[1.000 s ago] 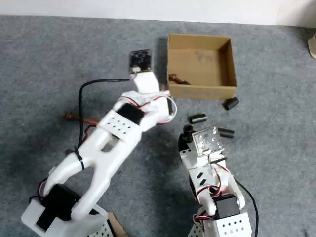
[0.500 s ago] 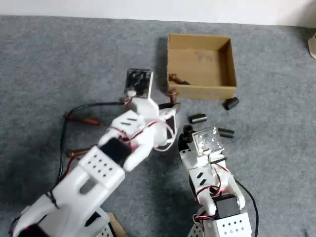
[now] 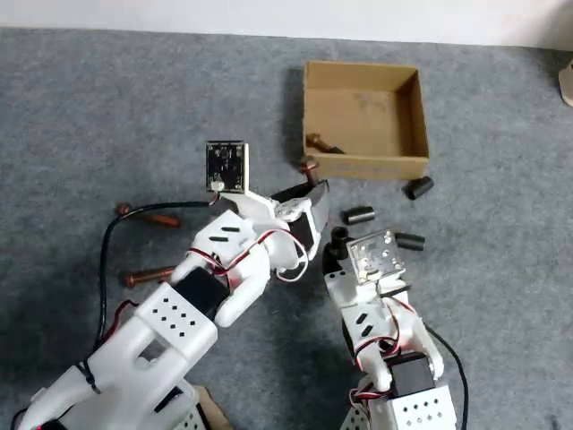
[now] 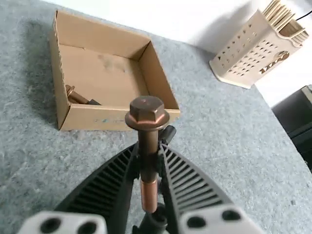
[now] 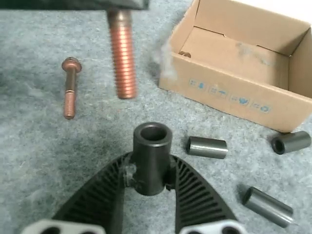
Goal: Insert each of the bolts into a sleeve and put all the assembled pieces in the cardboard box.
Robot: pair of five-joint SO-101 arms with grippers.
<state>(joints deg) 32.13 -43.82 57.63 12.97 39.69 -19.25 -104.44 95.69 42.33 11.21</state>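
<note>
My left gripper (image 4: 148, 146) is shut on a copper bolt (image 4: 147, 113), head away from the wrist and shaft between the fingers. In the high view this gripper (image 3: 309, 191) is just off the cardboard box's (image 3: 363, 167) front left corner. My right gripper (image 5: 151, 165) is shut on a black sleeve (image 5: 152, 146) held upright with its bore showing. The held bolt's threaded end (image 5: 122, 53) hangs a little above and to one side of that bore. In the high view the held sleeve (image 3: 339, 238) is close beside the left gripper. One assembled piece (image 3: 322, 144) lies in the box.
Three loose sleeves (image 3: 359, 215) (image 3: 418, 187) (image 3: 410, 241) lie on the grey carpet in front of the box. Two loose bolts (image 3: 148, 216) (image 3: 148, 277) lie at the left. A cream slotted holder (image 4: 256, 48) stands to the right of the box.
The left arm has risen and shifted a little toward the right gripper, bringing the bolt near the held sleeve. The right arm has kept still.
</note>
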